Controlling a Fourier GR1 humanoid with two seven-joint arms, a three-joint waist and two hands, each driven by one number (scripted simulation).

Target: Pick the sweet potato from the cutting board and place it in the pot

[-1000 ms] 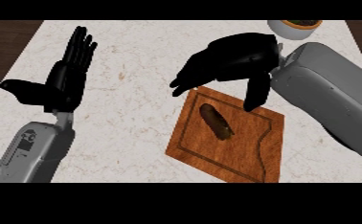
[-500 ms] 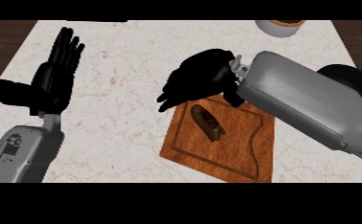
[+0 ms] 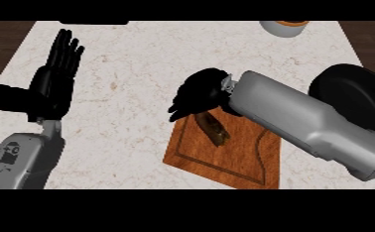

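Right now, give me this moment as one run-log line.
right hand: curled over sweet potato, grasp unconfirmed | sweet potato: on cutting board | pot: at right | left hand: open, resting at left

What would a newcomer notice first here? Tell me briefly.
The right hand hovers at the top end of the sweet potato, which lies on the wooden cutting board at lower centre. A black pot shows at the right edge, and the left hand rests open at the left.

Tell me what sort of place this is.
Probably a kitchen counter: a pale speckled stone-like counter top carries a wooden cutting board with a sweet potato on it, and a black pot sits at the right edge.
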